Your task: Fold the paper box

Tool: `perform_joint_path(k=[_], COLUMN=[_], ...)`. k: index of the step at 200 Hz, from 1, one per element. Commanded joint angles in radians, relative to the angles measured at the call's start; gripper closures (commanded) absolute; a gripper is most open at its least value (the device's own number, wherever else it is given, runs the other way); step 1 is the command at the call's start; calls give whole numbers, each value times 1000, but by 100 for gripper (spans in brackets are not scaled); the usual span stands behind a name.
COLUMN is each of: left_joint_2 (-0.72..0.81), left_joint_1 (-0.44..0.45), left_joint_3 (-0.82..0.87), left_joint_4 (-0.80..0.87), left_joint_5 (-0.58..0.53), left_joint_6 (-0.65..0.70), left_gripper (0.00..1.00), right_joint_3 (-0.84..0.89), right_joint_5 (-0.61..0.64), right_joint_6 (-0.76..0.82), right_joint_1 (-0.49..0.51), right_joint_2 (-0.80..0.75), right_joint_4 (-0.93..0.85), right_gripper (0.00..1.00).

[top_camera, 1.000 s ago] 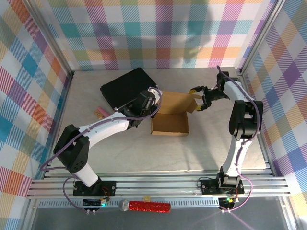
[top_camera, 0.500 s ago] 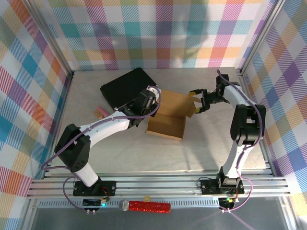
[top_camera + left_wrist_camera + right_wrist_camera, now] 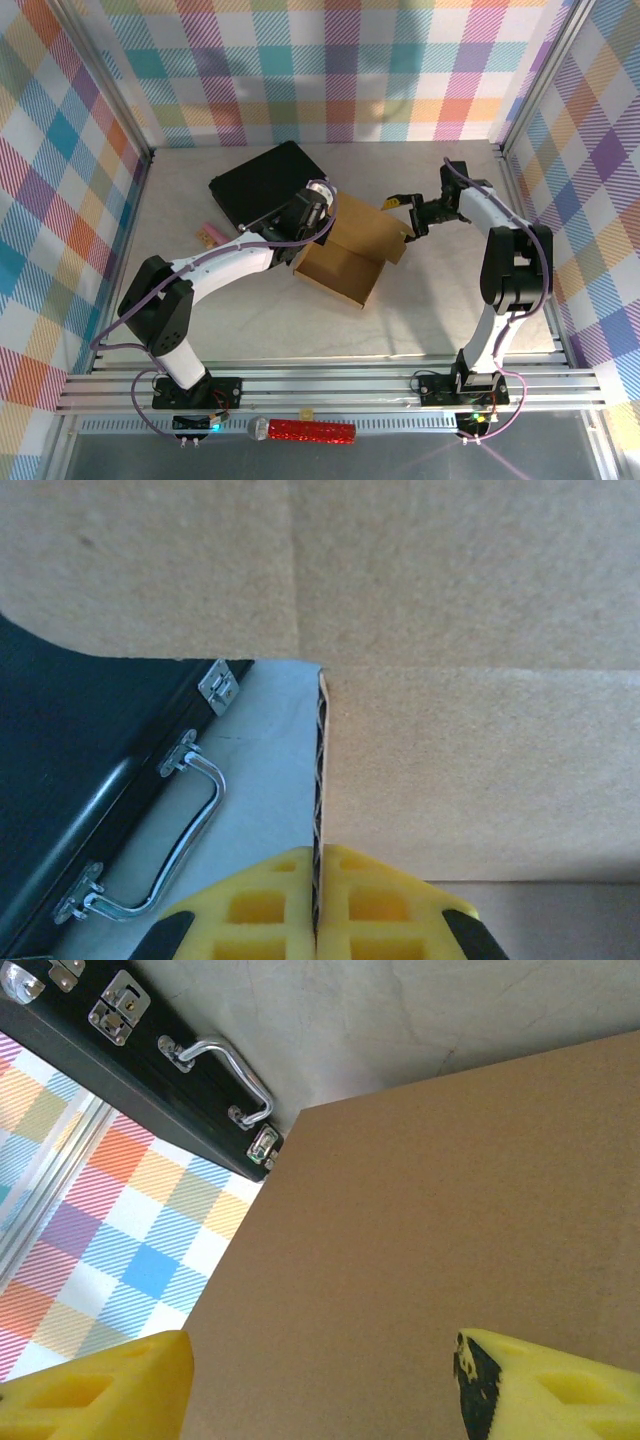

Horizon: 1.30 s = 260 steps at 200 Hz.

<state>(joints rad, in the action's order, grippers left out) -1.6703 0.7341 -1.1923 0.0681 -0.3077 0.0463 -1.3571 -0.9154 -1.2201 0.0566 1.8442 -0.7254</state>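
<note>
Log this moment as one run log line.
left gripper: shut on paper box wall | right gripper: open at box edge | black case: beside box

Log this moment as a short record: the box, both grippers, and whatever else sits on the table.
box: brown cardboard, open tray lying at an angle on the table, large flap open at its far side
left gripper: jaws shut on the edge of a box wall
right gripper: jaws open, at the flap's right end, not clamping
black case: closed, behind the box on the left, metal handle toward the box
other: small pink item near the left wall
</note>
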Motion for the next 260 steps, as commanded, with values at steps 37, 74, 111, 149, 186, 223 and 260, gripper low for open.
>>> perform_joint_path(k=[37,74,111,149,186,223,260], left_joint_2=[-14,-19,-37,-49,-60,-50,-58], left_joint_1=[13,5,-1,-8,-12,-14,-22], left_joint_3=[-26,7,17,22,24,33,15], left_joint_4=[-50,-112,-145,-142,-134,-148,-141], left_joint_5=[-40,-21,18,31,5,-2,6], left_joint_6=[-36,-55,-31,7,9,19,22], left_gripper=[100,100,100,100,100,100,100], right_joint_3=[39,9,-114,-110,-150,-218,-253], right_joint_5=[41,71,430,518,646,474,352], right_joint_6=[79,175,637,825,726,550,564], right_joint_1=[-27,-49,-45,-31,-68,-181,-179], right_joint_2=[-103,-124,-237,-333,-303,-157,-6], right_joint_4=[-132,-149,-165,22,20,-1,-135], right_gripper=[30,29,25,21,18,25,45])
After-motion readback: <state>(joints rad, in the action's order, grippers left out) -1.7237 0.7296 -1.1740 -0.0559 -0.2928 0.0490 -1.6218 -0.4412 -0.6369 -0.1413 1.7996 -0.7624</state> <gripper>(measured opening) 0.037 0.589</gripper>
